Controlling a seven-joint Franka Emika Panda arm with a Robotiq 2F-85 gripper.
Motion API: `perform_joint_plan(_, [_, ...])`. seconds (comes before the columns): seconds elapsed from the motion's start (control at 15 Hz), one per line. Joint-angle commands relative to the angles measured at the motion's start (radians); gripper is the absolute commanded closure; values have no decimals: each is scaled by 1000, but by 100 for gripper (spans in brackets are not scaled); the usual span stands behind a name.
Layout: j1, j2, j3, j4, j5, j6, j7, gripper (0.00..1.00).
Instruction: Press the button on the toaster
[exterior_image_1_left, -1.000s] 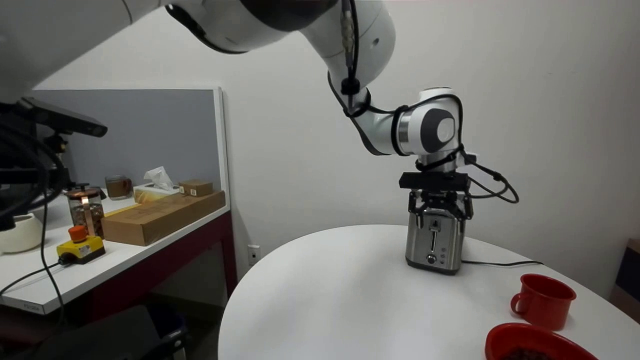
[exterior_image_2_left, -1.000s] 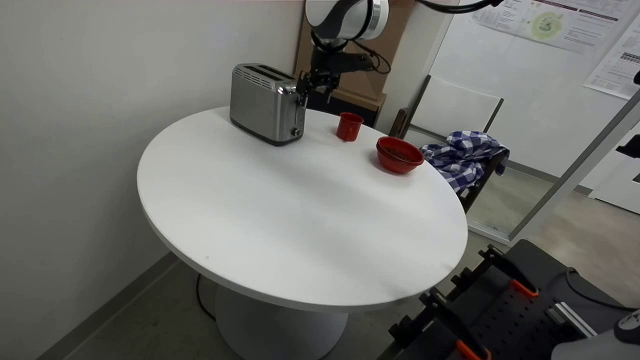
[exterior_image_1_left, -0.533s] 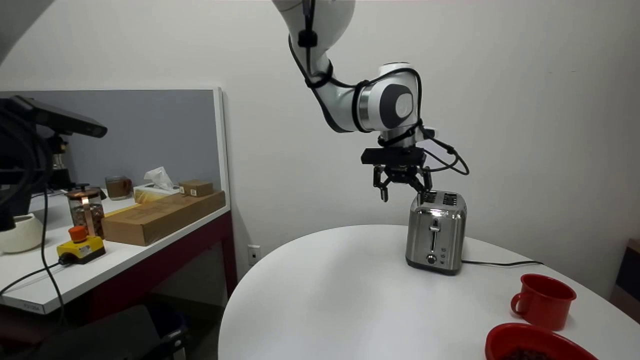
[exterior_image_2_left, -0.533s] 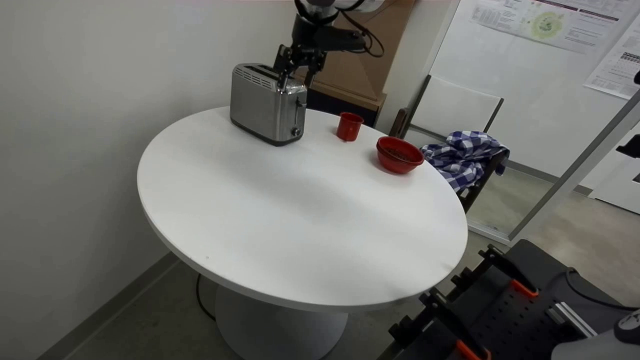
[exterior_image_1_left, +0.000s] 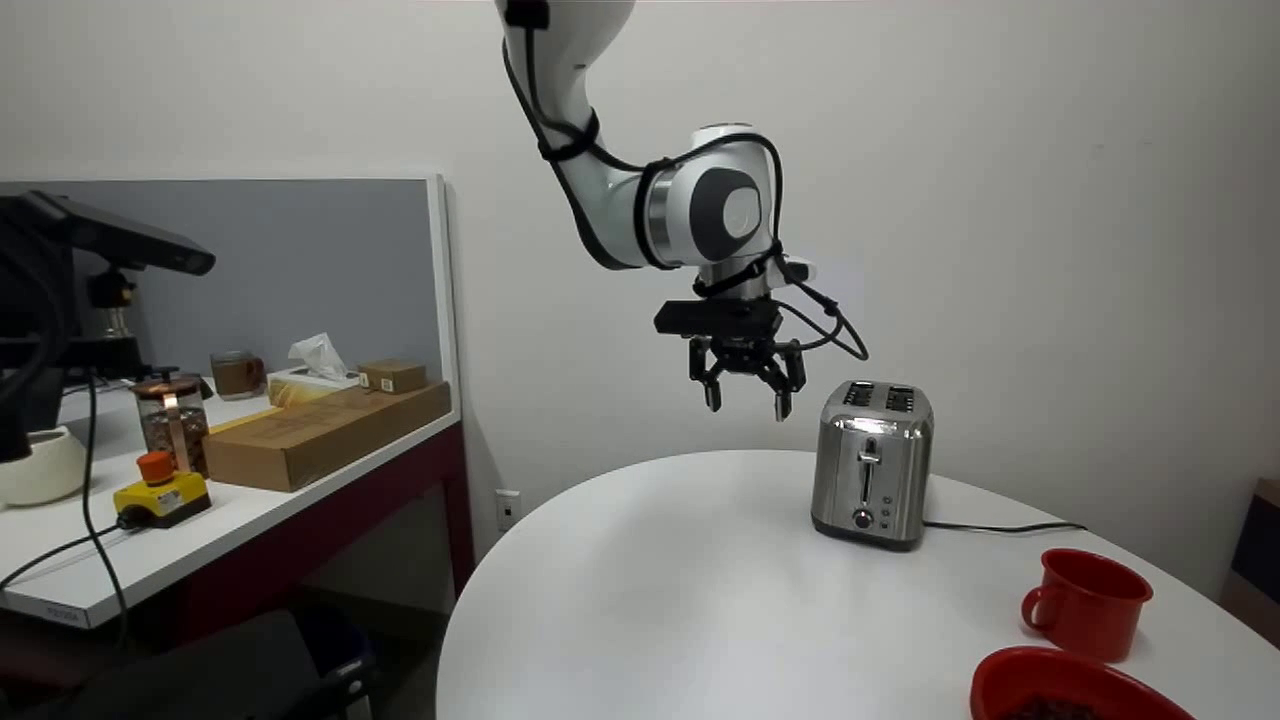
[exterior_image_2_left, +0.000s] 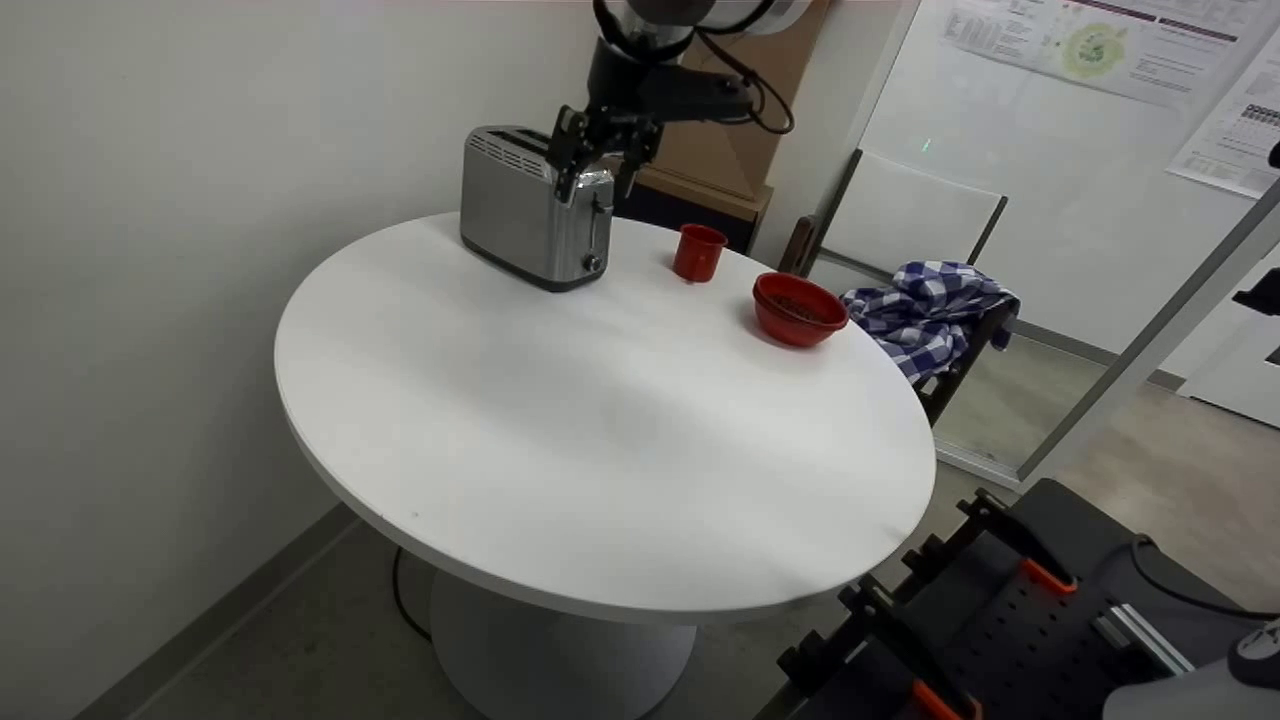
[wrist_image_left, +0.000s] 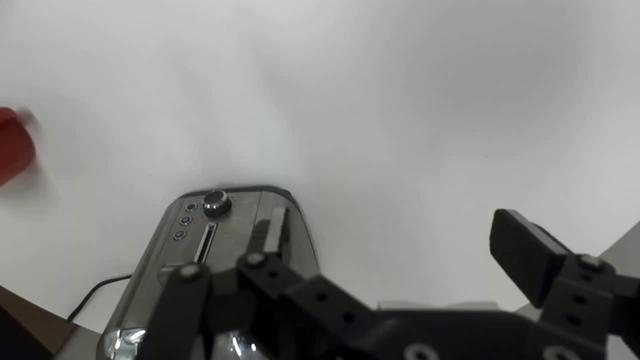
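The toaster (exterior_image_1_left: 875, 470) is a boxy silver one with a dark base and stands upright on the white round table (exterior_image_1_left: 640, 600). It also shows in an exterior view (exterior_image_2_left: 530, 215) and in the wrist view (wrist_image_left: 240, 220). Its lever (exterior_image_1_left: 870, 458) sits near the top of its slot, above a round knob (exterior_image_1_left: 862, 518). Small round buttons (wrist_image_left: 185, 220) lie beside the slot. My gripper (exterior_image_1_left: 748, 403) is open and empty, to one side of the toaster and apart from it. In the wrist view its fingers (wrist_image_left: 395, 235) are wide apart, and the left one hides part of the toaster.
A red cup (exterior_image_1_left: 1088, 605) and red bowls (exterior_image_2_left: 798, 310) stand on the table by the toaster's front. The black cord (exterior_image_1_left: 1000, 526) runs off behind the toaster. A wall (exterior_image_1_left: 1050, 300) is behind it. A side desk (exterior_image_1_left: 330, 470) holds boxes and an emergency stop (exterior_image_1_left: 162, 492).
My gripper has gone up from in front of the toaster's upper part and sideways away from it, staying open. The toaster has not moved; its lever stands high in the slot in the later frames.
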Motion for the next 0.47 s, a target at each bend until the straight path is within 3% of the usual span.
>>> perform_joint_plan(0.0, [-1, -27, -1, -31, 7, -2, -1, 0])
perform_joint_plan(0.4, [-2, -35, -1, -44, 7, -3, -1, 0])
